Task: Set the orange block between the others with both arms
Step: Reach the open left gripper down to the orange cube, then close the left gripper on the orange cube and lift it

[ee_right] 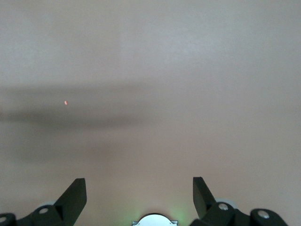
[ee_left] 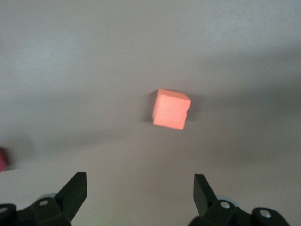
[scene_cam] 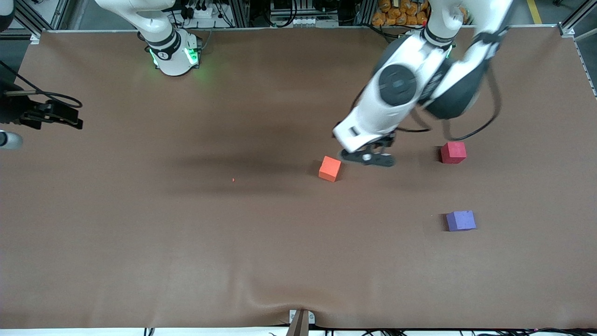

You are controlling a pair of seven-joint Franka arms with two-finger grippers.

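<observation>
While the orange block [scene_cam: 329,168] sits on the brown table [scene_cam: 186,233], toward the right arm's end from the red-pink cube [scene_cam: 453,152] and purple cube [scene_cam: 461,220], the left gripper [scene_cam: 368,157] hovers just beside it, jaws spread and empty. Judged from this, placement has yet to begin; the right gripper [ee_right: 139,197] waits wide open, well apart from the block.

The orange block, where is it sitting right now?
The orange block rests on the brown table mid-table, just beside the left tool, well apart from the red-pink cube and purple cube.
</observation>
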